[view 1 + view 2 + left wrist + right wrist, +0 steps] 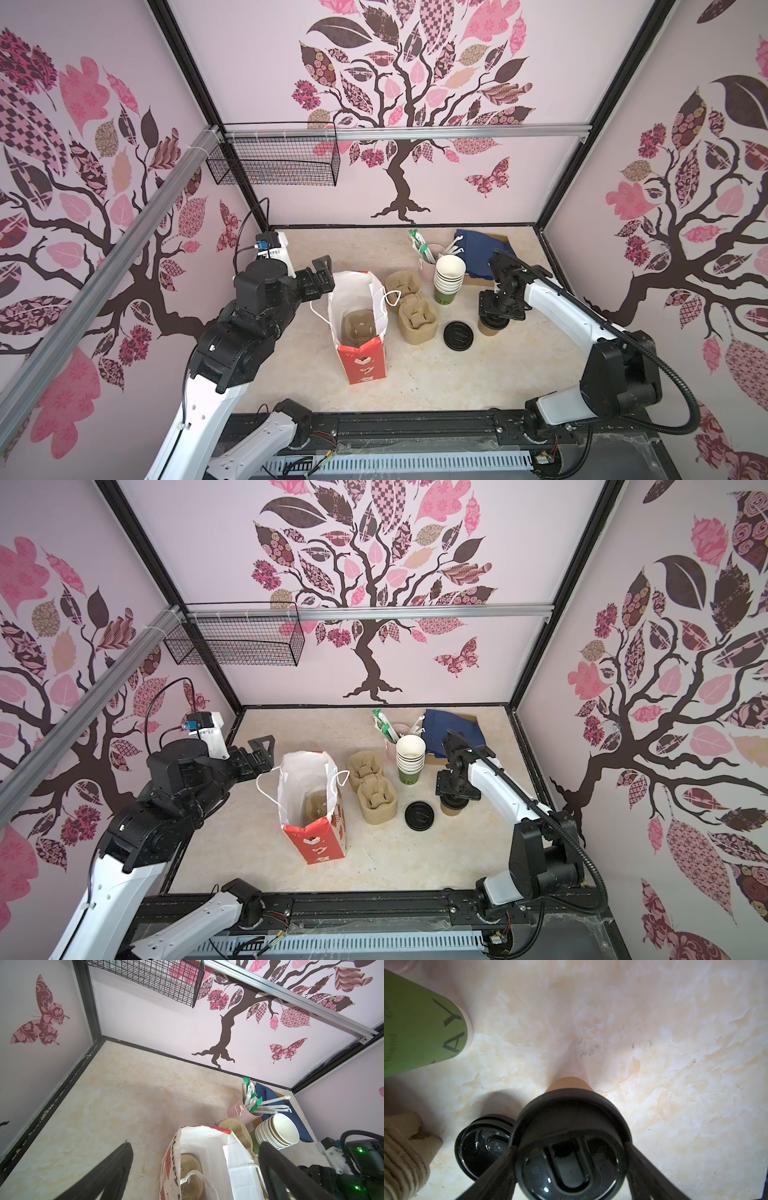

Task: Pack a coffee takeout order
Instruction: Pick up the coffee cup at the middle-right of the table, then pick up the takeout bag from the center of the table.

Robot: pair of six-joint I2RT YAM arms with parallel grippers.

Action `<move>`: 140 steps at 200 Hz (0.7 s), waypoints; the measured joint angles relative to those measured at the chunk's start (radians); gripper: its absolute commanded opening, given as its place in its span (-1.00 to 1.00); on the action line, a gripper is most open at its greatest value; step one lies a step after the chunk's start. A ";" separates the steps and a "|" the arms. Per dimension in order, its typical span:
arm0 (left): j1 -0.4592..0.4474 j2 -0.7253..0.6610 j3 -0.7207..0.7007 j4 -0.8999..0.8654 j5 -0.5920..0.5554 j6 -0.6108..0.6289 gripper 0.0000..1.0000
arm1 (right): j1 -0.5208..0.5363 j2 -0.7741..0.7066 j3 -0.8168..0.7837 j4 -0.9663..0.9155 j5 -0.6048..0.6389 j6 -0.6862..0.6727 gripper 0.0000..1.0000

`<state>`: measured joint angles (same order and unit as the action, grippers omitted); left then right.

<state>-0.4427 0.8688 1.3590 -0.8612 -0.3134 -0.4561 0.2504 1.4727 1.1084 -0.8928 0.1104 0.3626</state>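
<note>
Found the paper cup [488,331] upright on the table [436,374], capped with its black lid [571,1122], directly beneath the right end effector [570,1145]; saw that end effector reaching straight down and closed on the lid, jaws spread wide to span it, fingers [500,1169] meeting the rim on opposite sides; noted the cup's base resting on the table. Noted a spare lid [458,335] lying flat just beside the cup, on the side facing the left end effector [326,274]; farther that way, stacked carriers [417,319] in two tan piles, touching each other. Found one pulp carrier [359,328] at the bottom of the paper bag [365,368], upright with its mouth open, between those piles and the left end effector; saw the left end effector opened to its full width and empty, higher than the bag's mouth and just beside its rim; could not confirm any finger contact with the paper. Spotted the navy napkin [478,251] behind the right end effector, near the back wall; cup stack [449,270] and pink straw cup [427,270] close beside it, between napkin and carrier piles.
</note>
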 measured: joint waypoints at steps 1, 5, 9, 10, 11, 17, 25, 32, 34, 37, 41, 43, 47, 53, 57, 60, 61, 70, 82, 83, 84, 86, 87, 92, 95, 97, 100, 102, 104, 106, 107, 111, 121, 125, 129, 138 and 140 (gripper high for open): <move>0.000 0.000 0.000 0.000 0.000 0.000 0.96 | 0.000 0.000 0.000 0.000 0.000 0.000 0.62; 0.000 0.000 0.000 0.000 0.000 0.000 0.96 | 0.000 0.000 0.000 0.000 0.000 0.000 0.62; 0.000 0.000 0.000 0.000 0.000 0.000 0.96 | 0.000 0.000 0.000 0.000 0.000 0.000 0.62; 0.000 0.000 0.000 0.000 0.000 0.000 0.96 | 0.000 0.000 0.000 0.000 0.000 0.000 0.62; 0.000 0.000 0.000 0.000 0.000 0.000 0.96 | 0.000 0.000 0.000 0.000 0.000 0.000 0.62; 0.000 0.000 0.000 0.000 0.000 0.000 0.95 | 0.000 0.000 0.000 0.000 0.000 0.000 0.62; 0.000 0.000 0.000 0.000 0.000 0.000 0.96 | 0.000 0.000 0.000 0.000 0.000 0.000 0.61; 0.000 0.000 0.000 0.000 0.000 0.000 0.96 | 0.001 0.001 0.000 0.001 -0.001 0.001 0.61; 0.000 0.000 -0.001 0.000 0.000 0.000 0.95 | 0.001 0.001 0.000 0.001 -0.002 0.001 0.61; 0.000 0.000 -0.001 0.000 0.000 0.000 0.95 | 0.002 0.001 0.000 0.002 -0.002 0.001 0.61; 0.000 0.000 -0.002 0.000 0.000 0.000 0.96 | 0.002 0.002 0.000 0.003 -0.002 0.002 0.61; 0.000 0.000 -0.002 0.000 0.000 0.000 0.95 | 0.002 0.002 0.000 0.003 -0.002 0.003 0.61; 0.000 0.000 -0.003 0.000 0.000 0.000 0.95 | 0.003 0.002 0.000 0.003 -0.002 0.003 0.61; 0.000 0.000 -0.004 0.000 0.000 0.000 0.95 | 0.003 0.002 0.000 0.004 -0.002 0.004 0.61; 0.000 0.000 -0.005 0.000 0.000 0.000 0.95 | 0.003 0.003 0.000 0.004 -0.002 0.004 0.61; 0.000 0.000 -0.006 0.000 0.000 0.000 0.95 | 0.003 0.003 0.000 0.004 -0.002 0.004 0.61; 0.000 0.000 -0.006 0.000 0.000 -0.001 0.95 | 0.003 0.003 0.000 0.004 -0.002 0.004 0.61; 0.000 0.001 -0.008 -0.001 0.001 -0.001 0.96 | 0.003 0.005 0.000 0.005 -0.002 0.005 0.61; 0.000 0.002 -0.008 0.000 0.001 -0.001 0.96 | 0.004 0.006 0.000 0.006 -0.002 0.008 0.61; 0.000 0.002 -0.008 0.000 0.001 -0.001 0.96 | 0.004 0.006 0.000 0.006 -0.002 0.008 0.61; 0.000 0.003 -0.008 0.000 0.001 -0.001 0.96 | 0.004 0.006 0.000 0.006 -0.002 0.008 0.61; 0.000 0.003 -0.008 0.000 0.001 -0.001 0.96 | 0.004 0.006 0.000 0.006 -0.002 0.008 0.60; 0.000 0.003 -0.008 0.000 0.001 -0.001 0.96 | 0.004 0.006 0.000 0.007 -0.002 0.008 0.60; 0.000 0.003 -0.008 0.000 0.001 -0.001 0.96 | 0.004 0.007 0.000 0.007 -0.002 0.008 0.59; 0.000 0.003 -0.008 0.000 0.001 -0.001 0.95 | 0.005 0.007 0.000 0.007 -0.002 0.009 0.57; 0.000 0.003 -0.008 0.000 0.001 -0.001 0.96 | 0.005 0.007 0.000 0.007 -0.002 0.010 0.57; 0.000 0.003 -0.008 0.000 0.001 -0.001 0.96 | 0.005 0.008 0.000 0.007 -0.002 0.011 0.56; 0.000 0.003 -0.008 0.000 0.001 -0.001 0.95 | 0.005 0.008 0.000 0.007 -0.002 0.011 0.55; 0.000 0.003 -0.008 0.000 0.001 -0.001 0.95 | 0.005 0.008 0.000 0.007 -0.001 0.012 0.55; 0.000 0.003 -0.008 0.000 0.001 -0.001 0.96 | 0.005 0.008 0.000 0.007 -0.002 0.012 0.54; 0.000 0.003 -0.008 0.000 0.001 -0.001 0.95 | 0.005 0.008 0.000 0.007 -0.002 0.013 0.54; 0.000 0.003 -0.008 0.000 0.001 -0.001 0.96 | 0.005 0.008 0.000 0.007 -0.002 0.013 0.53; 0.000 0.003 -0.008 0.000 0.001 -0.001 0.96 | 0.005 0.008 0.000 0.006 -0.001 0.015 0.52; 0.000 0.003 -0.008 0.000 0.000 -0.001 0.96 | 0.005 0.008 0.000 0.006 -0.001 0.015 0.51; 0.000 0.003 -0.008 0.000 0.000 -0.001 0.96 | 0.005 0.008 0.000 0.006 -0.001 0.015 0.51; 0.000 0.003 -0.008 0.000 0.000 -0.001 0.95 | 0.005 0.008 0.000 0.006 -0.001 0.016 0.50; 0.000 0.003 -0.008 0.000 0.000 -0.001 0.96 | 0.005 0.008 0.000 0.006 -0.001 0.016 0.50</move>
<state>-0.4427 0.8715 1.3506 -0.8616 -0.3130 -0.4572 0.2554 1.4803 1.1080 -0.8871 0.1093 0.3782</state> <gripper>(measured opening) 0.978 0.758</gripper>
